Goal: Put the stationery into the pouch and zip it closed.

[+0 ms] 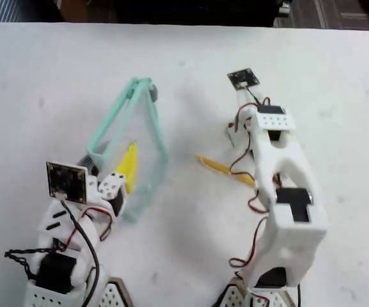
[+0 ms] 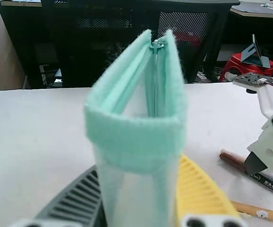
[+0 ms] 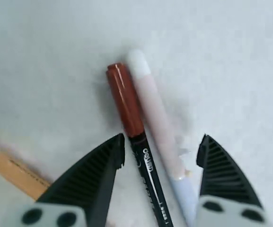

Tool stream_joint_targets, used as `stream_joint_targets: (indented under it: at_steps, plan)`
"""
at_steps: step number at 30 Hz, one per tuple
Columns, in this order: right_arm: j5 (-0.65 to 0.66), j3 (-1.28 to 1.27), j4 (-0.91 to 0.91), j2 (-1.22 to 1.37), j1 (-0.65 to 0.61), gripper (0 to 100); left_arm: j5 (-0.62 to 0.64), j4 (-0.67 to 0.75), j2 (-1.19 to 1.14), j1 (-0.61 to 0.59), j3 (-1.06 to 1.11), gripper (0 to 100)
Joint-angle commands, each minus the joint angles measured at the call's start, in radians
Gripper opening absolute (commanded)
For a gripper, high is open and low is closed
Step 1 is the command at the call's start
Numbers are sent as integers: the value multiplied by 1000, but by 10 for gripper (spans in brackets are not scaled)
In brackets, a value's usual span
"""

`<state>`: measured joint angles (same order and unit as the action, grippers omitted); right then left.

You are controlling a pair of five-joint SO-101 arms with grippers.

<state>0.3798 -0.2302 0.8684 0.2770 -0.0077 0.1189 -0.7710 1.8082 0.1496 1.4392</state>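
Two arms at a white table (image 1: pixel 312 70): one holds the pouch, the other hangs over two pens.

The left gripper (image 2: pixel 138 201) has its grey and yellow jaws closed on one end of the green mesh pouch (image 2: pixel 136 132), which stands upright on the table in front of the left arm with its mouth gaping and the zip pull (image 2: pixel 157 46) at the far end. The right gripper (image 3: pixel 161 146) has its jaws spread wide and empty, straddling a brown-capped pen (image 3: pixel 125 101) and a white pen (image 3: pixel 153 109) that lie side by side, touching. A yellow pencil (image 1: pixel 222 168) lies on the table between the pouch and the right arm.
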Motion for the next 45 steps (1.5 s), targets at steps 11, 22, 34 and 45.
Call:
stream_joint_targets:
  at_steps: [11,22,34,45]
  plan:
    - [-91,-12,-122,-35,48,240,6,28,22,2,-9,169]
    - [-91,92,-77,93,48,116,6,28,22,2,-9,169]
    - [-91,137,-38,134,44,116,6,26,22,2,-9,169]
    - [-91,137,-79,134,22,116,6,23,22,2,-9,169]
